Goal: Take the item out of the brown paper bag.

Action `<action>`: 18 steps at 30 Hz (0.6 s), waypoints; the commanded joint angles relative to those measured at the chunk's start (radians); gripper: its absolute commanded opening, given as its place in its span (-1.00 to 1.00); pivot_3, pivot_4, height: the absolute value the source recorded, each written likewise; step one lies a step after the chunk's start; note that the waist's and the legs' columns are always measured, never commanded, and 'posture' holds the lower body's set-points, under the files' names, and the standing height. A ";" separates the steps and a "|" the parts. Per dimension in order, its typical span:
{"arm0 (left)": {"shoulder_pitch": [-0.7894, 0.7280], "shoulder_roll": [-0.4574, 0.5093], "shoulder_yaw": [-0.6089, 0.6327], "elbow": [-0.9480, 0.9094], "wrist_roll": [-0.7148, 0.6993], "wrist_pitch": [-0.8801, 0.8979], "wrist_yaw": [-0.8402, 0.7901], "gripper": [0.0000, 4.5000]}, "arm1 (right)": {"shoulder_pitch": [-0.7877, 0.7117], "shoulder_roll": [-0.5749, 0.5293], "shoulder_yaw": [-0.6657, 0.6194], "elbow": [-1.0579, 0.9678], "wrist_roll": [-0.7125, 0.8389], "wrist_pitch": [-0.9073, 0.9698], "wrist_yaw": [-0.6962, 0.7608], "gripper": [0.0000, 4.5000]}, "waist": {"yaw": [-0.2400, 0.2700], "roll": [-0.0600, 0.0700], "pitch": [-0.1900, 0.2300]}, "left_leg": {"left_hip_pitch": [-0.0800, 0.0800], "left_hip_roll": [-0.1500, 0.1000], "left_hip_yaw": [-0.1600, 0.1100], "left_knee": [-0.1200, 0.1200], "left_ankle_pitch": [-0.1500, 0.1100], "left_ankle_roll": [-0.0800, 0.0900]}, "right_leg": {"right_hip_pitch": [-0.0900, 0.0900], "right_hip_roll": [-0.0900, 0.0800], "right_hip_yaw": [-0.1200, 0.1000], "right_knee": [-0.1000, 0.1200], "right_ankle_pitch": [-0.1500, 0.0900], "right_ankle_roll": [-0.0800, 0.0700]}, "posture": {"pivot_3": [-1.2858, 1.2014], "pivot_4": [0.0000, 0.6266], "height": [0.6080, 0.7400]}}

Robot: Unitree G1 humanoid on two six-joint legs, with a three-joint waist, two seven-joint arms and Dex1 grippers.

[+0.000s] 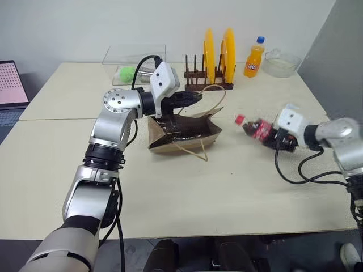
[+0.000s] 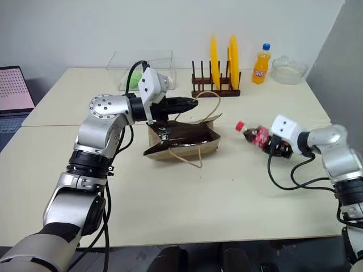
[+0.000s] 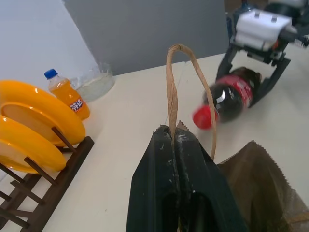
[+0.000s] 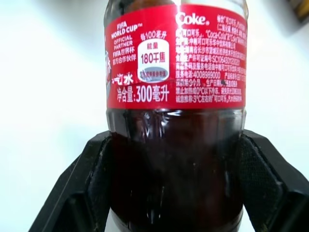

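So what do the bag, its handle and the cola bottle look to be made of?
Brown paper bag: matte kraft paper, creased, zigzag-cut rim. Handle: flat twisted paper cord, apparently. Cola bottle: clear glossy plastic, with a printed red label and red cap.

Cola bottle [image 1: 262, 130] tilted, outside the open brown paper bag [image 1: 184, 134]

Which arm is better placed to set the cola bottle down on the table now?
Right. The right gripper already clamps the cola bottle, out of the brown paper bag and over bare table. The left gripper is shut on the bag's handle.
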 commanded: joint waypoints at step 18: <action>-0.015 0.007 0.007 -0.012 0.004 -0.035 -0.010 -1.00 | -0.175 -0.007 -0.031 0.177 -0.044 -0.128 0.182 0.98 | 0.000 0.001 0.001 | 0.000 0.000 0.000 0.000 0.000 -0.001 | 0.000 -0.001 0.000 0.000 0.000 0.000 | 0.03 -0.52 1.00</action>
